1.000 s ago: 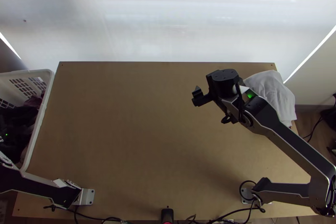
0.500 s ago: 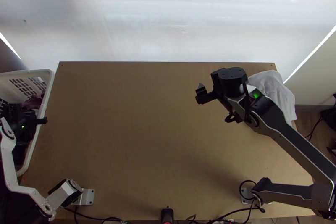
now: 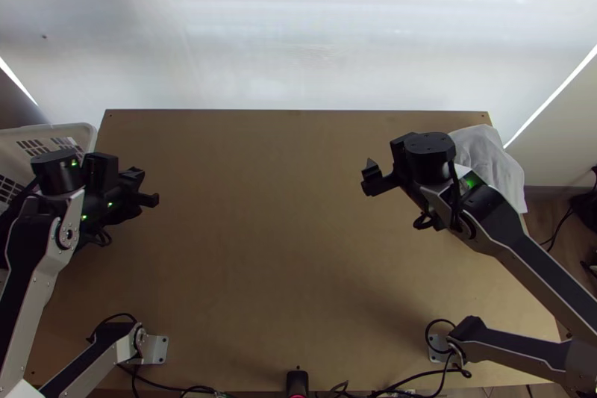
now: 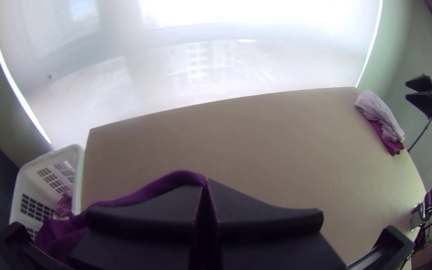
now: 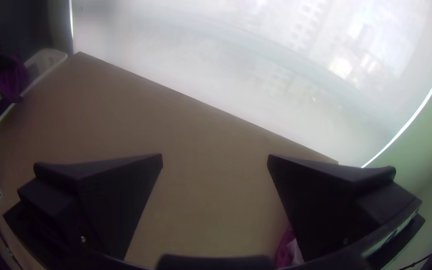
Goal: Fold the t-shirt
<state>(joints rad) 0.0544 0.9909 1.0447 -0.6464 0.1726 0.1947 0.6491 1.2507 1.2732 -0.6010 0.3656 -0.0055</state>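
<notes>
The left gripper (image 3: 143,187) was above the tabletop (image 3: 261,249) by its left edge, its fingers (image 4: 146,215) closed on the black t-shirt (image 4: 143,192). Which part they pinched could not be told. The shirt was bunched, a narrow twist running from the fingertips to a looser mass beside the gripper, near the white basket (image 3: 89,138) at the tabletop's left edge. A dull pink cloth (image 4: 64,204) lay in the basket.

The right gripper (image 3: 377,179) hung over the right part of the tabletop, fingers (image 5: 121,200) wide open. At the far right corner, a rumpled white cloth (image 3: 486,159) lay on a magenta cloth (image 4: 389,141).
</notes>
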